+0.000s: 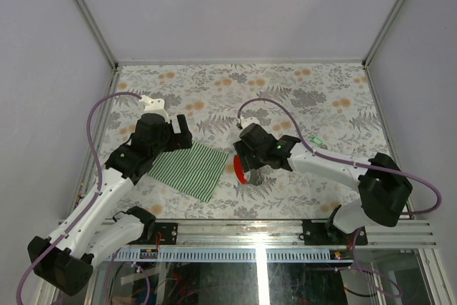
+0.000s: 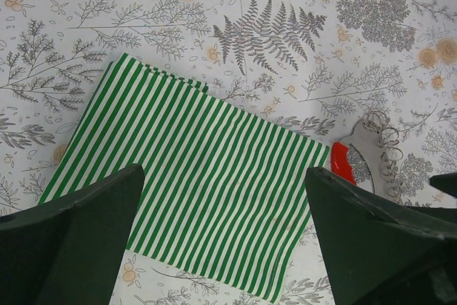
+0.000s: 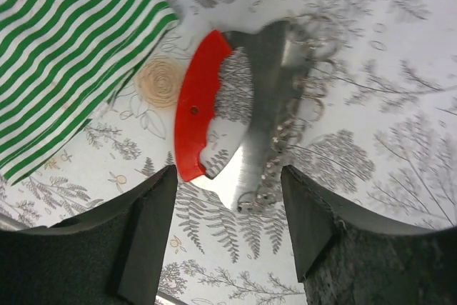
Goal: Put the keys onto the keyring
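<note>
The keyring lies flat on the floral table: a bright red curved tag on a shiny metal plate, with a thin chain of small rings along its right side. My right gripper is open just above it, with a dark finger on each side of the plate's lower tip and neither touching it. From above, the red tag shows under the right gripper. My left gripper hangs open over the striped cloth, holding nothing. The keyring lies at the cloth's right corner. A green-tagged key is in view beside the right arm.
The green-and-white striped cloth lies between the two arms, its corner close to the red tag. A floral sheet covers the table. Metal frame rails and grey walls bound it on three sides.
</note>
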